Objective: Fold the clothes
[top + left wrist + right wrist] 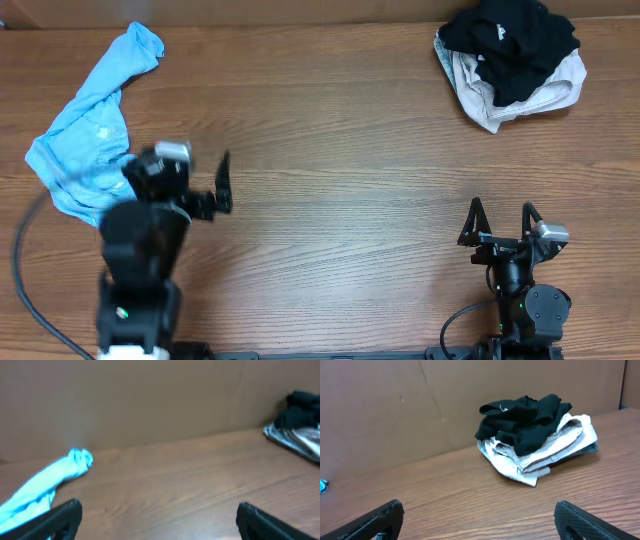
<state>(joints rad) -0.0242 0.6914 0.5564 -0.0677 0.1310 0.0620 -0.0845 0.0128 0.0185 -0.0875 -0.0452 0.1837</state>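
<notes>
A crumpled black garment (510, 45) lies on top of a bunched cream garment (480, 95) at the table's far right; both show in the right wrist view (525, 420) and at the right edge of the left wrist view (300, 407). A light blue garment (90, 130) lies crumpled at the far left, also in the left wrist view (45, 485). My left gripper (222, 185) is open and empty, just right of the blue garment. My right gripper (500, 222) is open and empty near the front edge, well short of the pile.
The wooden table (340, 160) spans the view between the two heaps. A brown cardboard wall (395, 405) stands along the back edge. A black cable (30, 290) loops at the front left beside the left arm's base.
</notes>
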